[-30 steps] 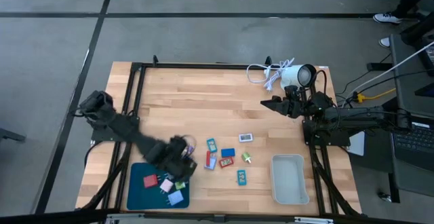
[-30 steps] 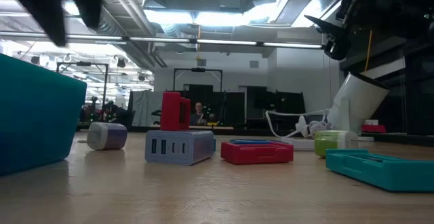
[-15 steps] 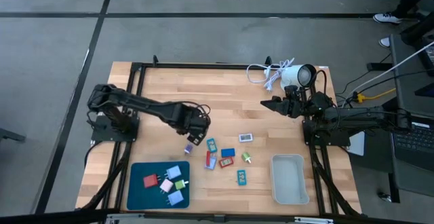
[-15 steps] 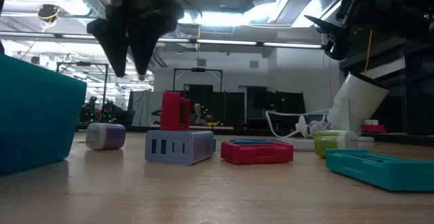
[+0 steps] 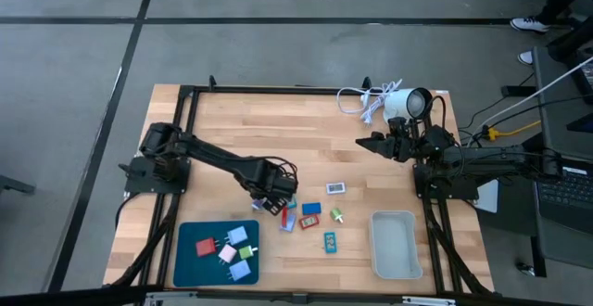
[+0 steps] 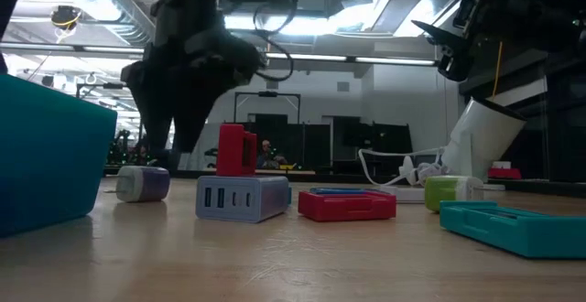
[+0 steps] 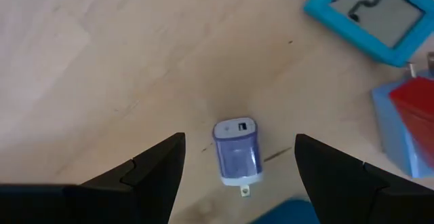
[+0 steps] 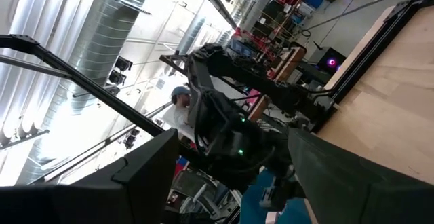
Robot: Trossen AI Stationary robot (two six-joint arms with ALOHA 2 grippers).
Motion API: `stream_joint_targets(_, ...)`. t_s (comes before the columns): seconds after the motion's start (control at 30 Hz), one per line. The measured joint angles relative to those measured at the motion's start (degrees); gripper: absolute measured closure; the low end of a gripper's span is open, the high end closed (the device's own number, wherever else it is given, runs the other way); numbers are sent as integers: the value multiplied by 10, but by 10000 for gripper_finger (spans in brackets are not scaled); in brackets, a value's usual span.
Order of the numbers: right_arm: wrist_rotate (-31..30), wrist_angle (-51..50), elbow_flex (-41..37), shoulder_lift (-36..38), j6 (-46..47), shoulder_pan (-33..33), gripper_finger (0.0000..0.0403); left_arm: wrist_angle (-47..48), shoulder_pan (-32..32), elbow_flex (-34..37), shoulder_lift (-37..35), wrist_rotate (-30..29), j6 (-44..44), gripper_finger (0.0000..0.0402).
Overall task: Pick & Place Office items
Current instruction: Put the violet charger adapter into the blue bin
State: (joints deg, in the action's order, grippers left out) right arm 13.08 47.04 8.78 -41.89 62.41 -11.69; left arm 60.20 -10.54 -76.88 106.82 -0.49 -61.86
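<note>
A small lavender charger [image 7: 236, 149] lies flat on the wooden table [image 5: 241, 130]. My left gripper [image 7: 239, 137] hangs open just above it, pointing down, one finger on either side and neither touching; in the low view it [image 6: 169, 142] hovers over the charger [image 6: 144, 183]. More office items lie to its right: a teal piece [image 5: 288, 197], a blue one [image 5: 311, 209], a red one [image 5: 309, 221], a white one [image 5: 335, 188] and a green one [image 5: 336, 215]. My right gripper [image 5: 371, 141] waits open, raised, by the lamp.
A blue tray [image 5: 190, 250] holding several coloured pieces sits at the near left. A white bin [image 5: 394, 244] stands at the near right. A white lamp [image 5: 408, 102] with its cord [image 5: 357, 100] lies at the far right. A grey USB block [image 6: 243, 197] stands nearby.
My left gripper has swung away from the blue tray toward the table's right, first toward the far side and then back. It has sunk over the lavender charger, rolling about its own axis and staying open. The charger has not moved.
</note>
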Motion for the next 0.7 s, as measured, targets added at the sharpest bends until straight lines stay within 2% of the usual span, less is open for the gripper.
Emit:
stream_joint_targets(0.3, 0, -3, 0, 0, 1, 0, 119, 9, -16, 2, 33, 20, -5, 130)
stream_joint_targets(0.7, 5, -9, 0, 0, 1, 0, 119, -19, -30, 4, 63, 14, -21, 138)
